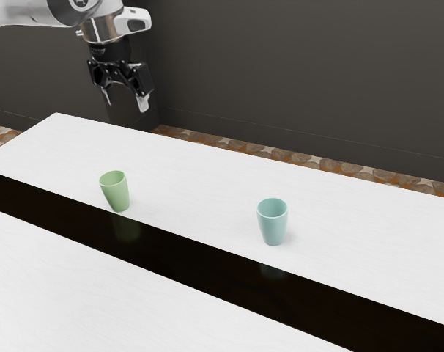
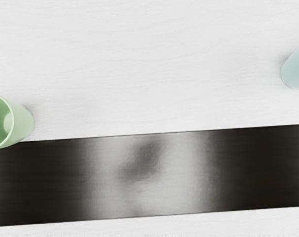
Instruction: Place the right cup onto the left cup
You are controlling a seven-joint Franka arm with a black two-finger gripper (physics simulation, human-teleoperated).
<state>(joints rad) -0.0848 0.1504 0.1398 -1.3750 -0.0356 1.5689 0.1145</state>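
Note:
My gripper [image 1: 125, 103] is high above the far edge of the table in the exterior view, its two fingers apart and nothing between them. A green cup [image 1: 117, 193] stands upright on the table toward the exterior view's left. The teal cup [image 1: 272, 224] stands upright nearer the exterior view's right, well apart from the green one. In the wrist view, parts of the green cup [image 2: 22, 122] and the teal cup [image 2: 294, 71] appear, both cut off by the picture's sides. Neither cup touches the gripper.
A glossy black strip [image 1: 185, 253] runs along the white table [image 1: 200, 169], passing close to both cups. Its surface [image 2: 258, 148] carries a bright reflection in the wrist view. Beyond the table rises a dark wall [image 1: 295, 73], with brown stone-patterned flooring at its foot.

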